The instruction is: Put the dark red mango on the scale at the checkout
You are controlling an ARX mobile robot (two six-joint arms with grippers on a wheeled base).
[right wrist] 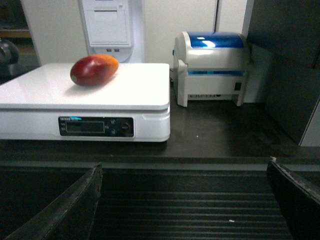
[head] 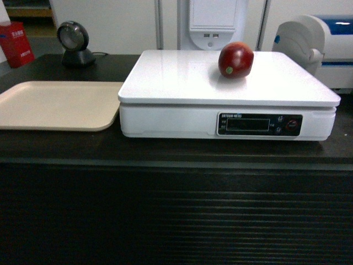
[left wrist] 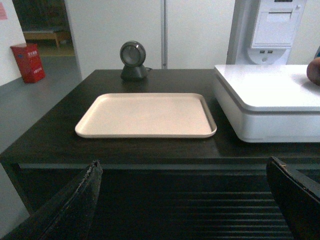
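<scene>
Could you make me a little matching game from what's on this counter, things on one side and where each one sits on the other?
Things:
1. dark red mango
2. beige tray
3. round scanner
4. label printer

Places:
A. back left of the checkout, behind the tray
B. on the scale
C. flat on the counter, left of the scale
D. right of the scale

Pairs: 1-B, 2-C, 3-A, 4-D

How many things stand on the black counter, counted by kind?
Glossy dark red mango: 1
Flat white electronic scale: 1
Beige rectangular tray: 1
Round dark grey barcode scanner: 1
White printer with blue lid: 1
Total: 5
</scene>
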